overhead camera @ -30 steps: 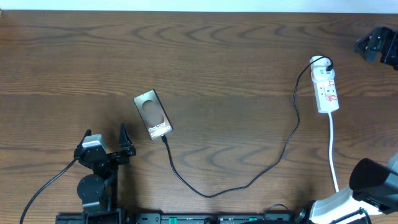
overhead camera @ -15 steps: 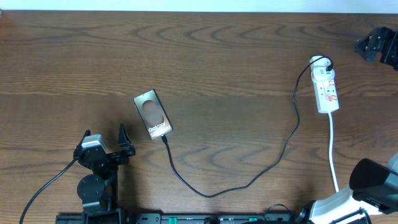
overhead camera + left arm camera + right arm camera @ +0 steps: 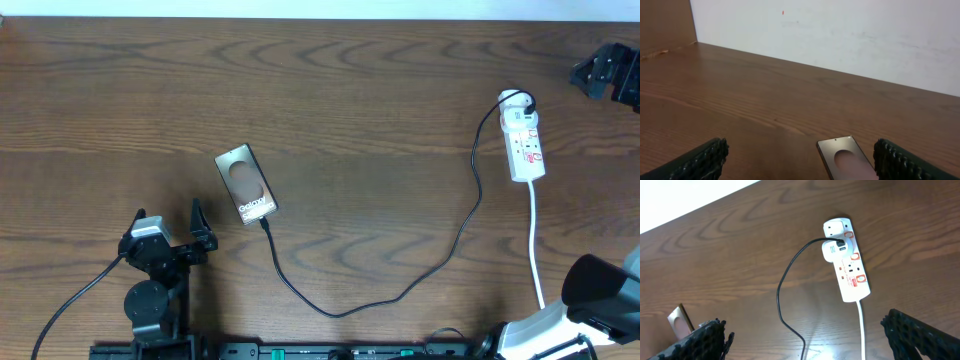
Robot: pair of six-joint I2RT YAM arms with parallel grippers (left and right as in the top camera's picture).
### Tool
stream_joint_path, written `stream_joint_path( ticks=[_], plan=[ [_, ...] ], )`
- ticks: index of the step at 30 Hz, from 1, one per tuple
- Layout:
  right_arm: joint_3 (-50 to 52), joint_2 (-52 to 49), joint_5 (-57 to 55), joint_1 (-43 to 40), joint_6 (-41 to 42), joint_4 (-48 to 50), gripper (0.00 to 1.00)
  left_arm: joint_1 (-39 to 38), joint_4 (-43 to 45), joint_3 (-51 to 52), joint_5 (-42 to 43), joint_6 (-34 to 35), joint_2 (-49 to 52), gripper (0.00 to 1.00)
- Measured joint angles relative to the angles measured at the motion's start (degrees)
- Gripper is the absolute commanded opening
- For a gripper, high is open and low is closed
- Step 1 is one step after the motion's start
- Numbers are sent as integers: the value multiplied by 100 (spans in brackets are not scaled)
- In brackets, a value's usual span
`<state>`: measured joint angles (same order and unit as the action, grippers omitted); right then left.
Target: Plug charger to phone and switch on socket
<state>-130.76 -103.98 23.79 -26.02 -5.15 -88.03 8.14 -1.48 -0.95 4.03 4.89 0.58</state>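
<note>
**Both pincers spread, cable run from socket to phone**

The left pincer (image 3: 169, 222) hovers over the counter (image 3: 360, 90) near the phone (image 3: 246, 183), below it and to its left in the overhead view; its fingers are spread wide and hold nothing. In the left wrist view the phone (image 3: 847, 157) lies ahead between the two ribbed fingertips (image 3: 705, 157), touching neither. The right pincer (image 3: 805, 320) is also spread wide and empty; in its own view a corner of the phone (image 3: 680, 320) shows just beside its left finger.

The phone lies flat and slightly tilted, its lettering toward the near end. The charger (image 3: 330, 314) meets the phone's near edge with its small plug; whether the plug is fully seated cannot be told. From there the cable loops toward the near edge of the counter, then climbs away to the right of the phone.

The socket (image 3: 524, 140) lies well apart from the phone, far to its right and a little farther back. The charger (image 3: 780, 287) enters a white adapter (image 3: 831, 251) plugged into the socket (image 3: 854, 277). A white lead (image 3: 535, 240) runs from the socket's near end; the switch position cannot be told.
</note>
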Motion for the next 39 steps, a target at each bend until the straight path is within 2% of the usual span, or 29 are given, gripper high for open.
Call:
stream_joint_path(
  ticks=[17, 20, 27, 33, 35, 39],
  plan=[
    [0, 0, -313, 0, -44, 107, 99, 0, -2, 0, -11, 0, 0, 95],
    [39, 0, -267, 11, -50, 538, 99, 0, 0, 0, -13, 0, 0, 95],
    [1729, 610, -105, 791, -96, 2522, 99, 0, -2, -2, -15, 0, 0, 95],
    [3947, 1626, -24, 1587, -129, 4688, 99, 0, -7, -4, -15, 2, 2, 95],
    [4957, 2055, -17, 1880, -138, 5799, 99, 0, -4, -7, -17, 2, 0, 95],
    [6481, 2629, 11, 2293, -131, 7353, 99, 0, -11, -9, -17, 2, 0, 95]
  ],
)
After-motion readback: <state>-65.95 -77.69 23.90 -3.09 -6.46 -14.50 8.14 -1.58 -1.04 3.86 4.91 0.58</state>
